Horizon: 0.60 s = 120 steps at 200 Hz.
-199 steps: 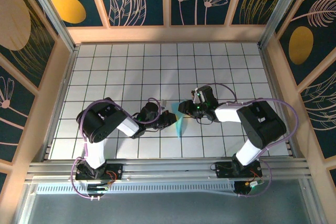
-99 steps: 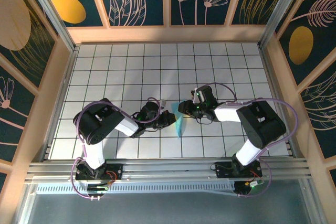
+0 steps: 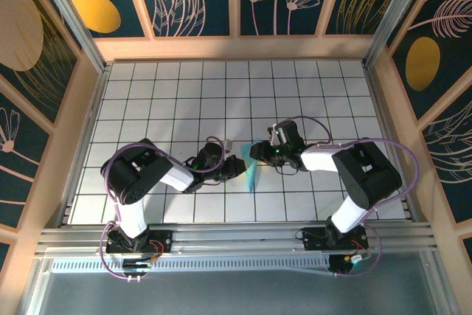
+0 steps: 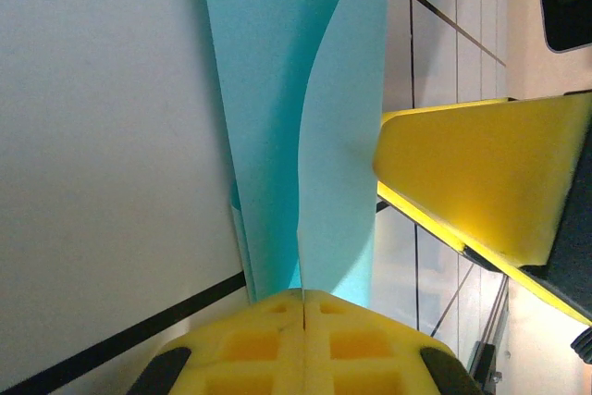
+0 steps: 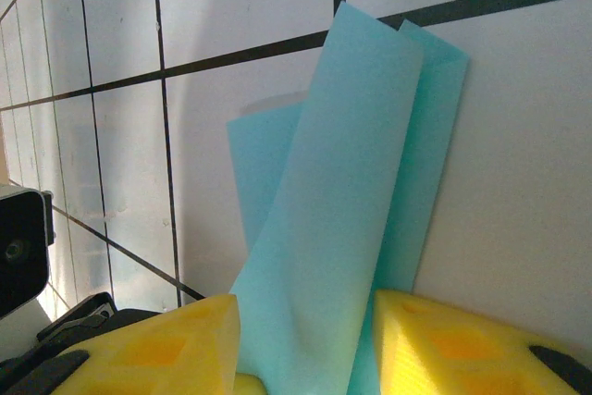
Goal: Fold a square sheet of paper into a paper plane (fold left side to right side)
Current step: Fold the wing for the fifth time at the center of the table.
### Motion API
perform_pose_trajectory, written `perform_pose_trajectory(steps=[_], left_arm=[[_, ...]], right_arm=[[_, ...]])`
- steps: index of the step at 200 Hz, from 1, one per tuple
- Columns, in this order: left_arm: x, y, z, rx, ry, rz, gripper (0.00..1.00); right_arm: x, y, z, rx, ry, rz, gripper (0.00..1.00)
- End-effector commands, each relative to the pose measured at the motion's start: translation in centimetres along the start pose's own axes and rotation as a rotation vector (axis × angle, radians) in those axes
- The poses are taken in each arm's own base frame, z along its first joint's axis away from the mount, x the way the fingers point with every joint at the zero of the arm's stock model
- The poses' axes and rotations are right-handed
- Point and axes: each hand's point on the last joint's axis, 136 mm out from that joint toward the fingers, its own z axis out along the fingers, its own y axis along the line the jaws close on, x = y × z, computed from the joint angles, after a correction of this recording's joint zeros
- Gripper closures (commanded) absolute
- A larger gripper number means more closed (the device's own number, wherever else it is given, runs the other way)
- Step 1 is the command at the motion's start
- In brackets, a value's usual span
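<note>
**Left arm eases back while the paper stays pinched in its gripper**

From the overhead view, we see the left arm's elbow has drifted a little toward the left and the near edge over the last second. The left gripper (image 3: 236,167) has pulled back a touch with it. The right gripper (image 3: 259,154) has not moved. The paper (image 3: 253,176), a narrow pointed blue shape, stands in the same spot between them, on the near part of the table (image 3: 184,94). We judge this a small tug or re-set of the hold, not a finished fold. The flap has not yet been laid over to the right. The far and side tiles are well apart from both arms, so there is room to swing that way. The rail (image 3: 221,237) is some way behind, so room is left to retreat.

In the left wrist view, the left gripper (image 4: 303,299) is closed tight, with the paper (image 4: 273,90) coming straight out of the seam between its pads. One flap curls up and rightward until it touches a finger (image 4: 472,182) of the right gripper. The tile to the left of the paper is bare.

In the right wrist view, the right gripper (image 5: 305,321) stands part-way open, its fingers (image 5: 176,339) on either side of the raised flap. The paper (image 5: 342,182) spans the gap broadside, so we judge it straddled and not clamped. Its far edges lie flat, just crossing a grid line (image 5: 231,57), with bare tile beyond.
</note>
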Motion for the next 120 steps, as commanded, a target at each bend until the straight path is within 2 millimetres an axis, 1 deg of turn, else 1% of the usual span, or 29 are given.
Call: perform_pose_trajectory(steps=[1, 31, 94, 120], left_arm=[[-0.5, 0.1, -0.1, -0.011, -0.013, 0.011, 1.0], [-0.3, 0.4, 0.0, -0.02, -0.005, 0.004, 1.0], [0.1, 2.7, 0.0, -0.119, 0.005, -0.02, 1.0], [0.2, 3.2, 0.0, -0.145, 0.008, -0.026, 1.0]], right_arm=[[1.2, -1.9, 1.3, 0.083, 0.034, -0.011, 0.57], [1.1, -1.6, 1.3, 0.075, 0.034, -0.012, 0.57], [0.5, -0.6, 0.9, 0.056, 0.019, -0.018, 0.58], [0.2, 0.0, 0.5, 0.041, 0.004, -0.019, 0.57]])
